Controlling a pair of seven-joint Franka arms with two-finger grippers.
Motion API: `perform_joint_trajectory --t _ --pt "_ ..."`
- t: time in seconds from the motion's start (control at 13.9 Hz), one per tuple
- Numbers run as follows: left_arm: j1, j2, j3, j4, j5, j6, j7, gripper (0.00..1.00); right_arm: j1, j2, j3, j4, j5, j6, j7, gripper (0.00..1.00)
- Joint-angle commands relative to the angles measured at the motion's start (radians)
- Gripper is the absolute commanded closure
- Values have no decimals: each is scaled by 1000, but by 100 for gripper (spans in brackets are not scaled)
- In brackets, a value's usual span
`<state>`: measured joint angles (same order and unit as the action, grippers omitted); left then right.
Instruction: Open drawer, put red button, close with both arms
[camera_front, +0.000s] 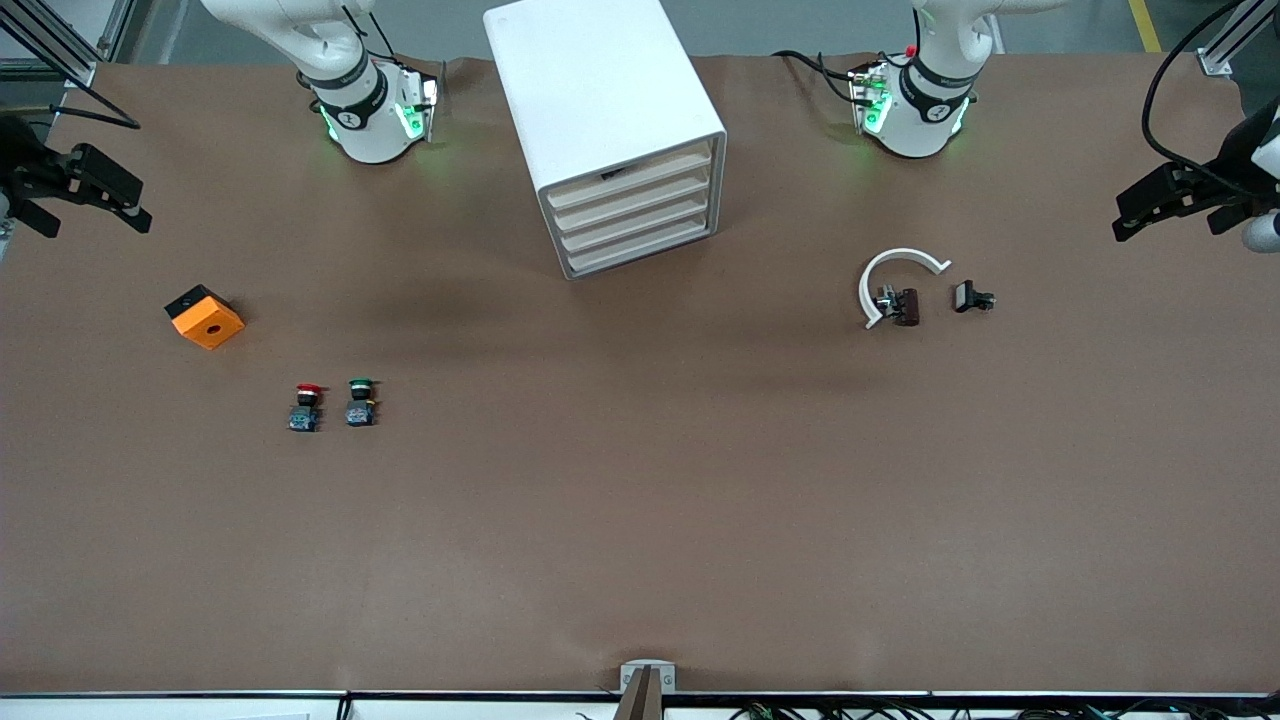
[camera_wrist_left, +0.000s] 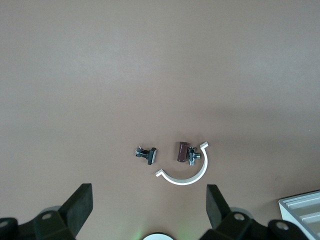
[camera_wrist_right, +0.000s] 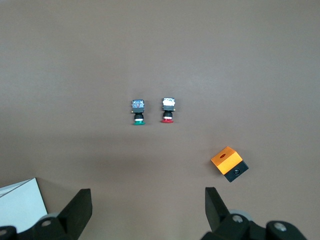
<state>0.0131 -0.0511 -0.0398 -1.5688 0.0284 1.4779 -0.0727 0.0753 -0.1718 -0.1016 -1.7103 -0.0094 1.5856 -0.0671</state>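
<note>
Robotics laboratory: two fixed robot arms (camera_front: 360, 100) at a brown-covered bench (camera_front: 640, 520), aluminium framing (camera_front: 60, 45), trailing cables (camera_front: 1165, 90), taped floor line (camera_front: 1145, 25).

Brown table (camera_front: 640, 520) – cabinet (camera_front: 610, 130), red button (camera_front: 306, 405), green button (camera_front: 360, 401), orange block (camera_front: 205, 317)

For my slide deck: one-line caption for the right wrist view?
Open right gripper hangs above the red button, its green-capped twin and an orange box.

Matt brown table (camera_front: 640, 520), glossy white plastic cabinet (camera_front: 590, 80)
</note>
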Motion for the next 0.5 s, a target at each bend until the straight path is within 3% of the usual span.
perform_joint_trajectory --t 0.0,0.43 --pt "-7 13 -2 29 18 -19 4 0 -17 12 11 27 -3 -18 -10 0" --pt "-25 134 -14 82 7 -21 4 0 -15 15 11 29 -3 -18 -11 0"
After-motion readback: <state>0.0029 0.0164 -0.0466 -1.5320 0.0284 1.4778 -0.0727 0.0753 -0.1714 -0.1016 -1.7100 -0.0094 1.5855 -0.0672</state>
